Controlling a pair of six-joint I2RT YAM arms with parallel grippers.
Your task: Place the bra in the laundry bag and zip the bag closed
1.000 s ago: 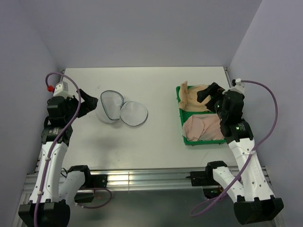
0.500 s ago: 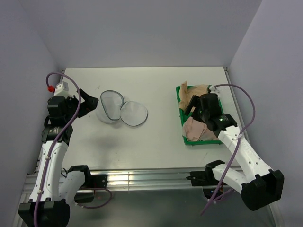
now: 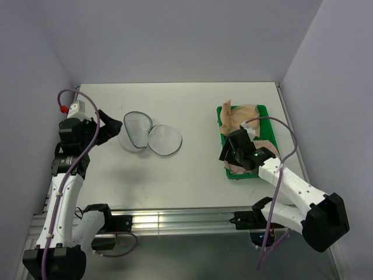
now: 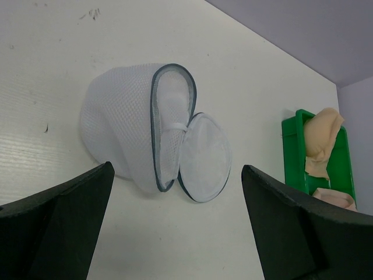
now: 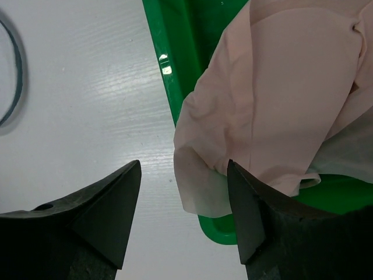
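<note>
The laundry bag [image 3: 145, 133] lies open on the left-centre of the table, one mesh dome [image 4: 125, 125] upright and its round lid half [image 4: 204, 157] flat beside it. My left gripper [image 3: 112, 125] hovers open just left of the bag, nothing between its fingers. The pale pink bra [image 5: 280, 99] lies in the near half of the green tray [image 5: 175, 52], one corner drooping over the tray's left rim. My right gripper [image 5: 183, 195] hangs low at that corner, jaws apart, with the fabric edge between the fingertips [image 5: 247, 198]. Seen from above, the gripper [image 3: 227, 156] covers most of the bra [image 3: 235, 169].
A darker tan garment [image 3: 242, 115] fills the far half of the green tray [image 3: 220, 112], which sits at the right of the table. Purple walls close in on both sides. The tray [image 4: 291, 151] and tan garment [image 4: 323, 131] also show in the left wrist view.
My right arm has swung from over the tray's far half down to its near-left corner, and its jaws have narrowed. The left arm and the bag have not moved.
</note>
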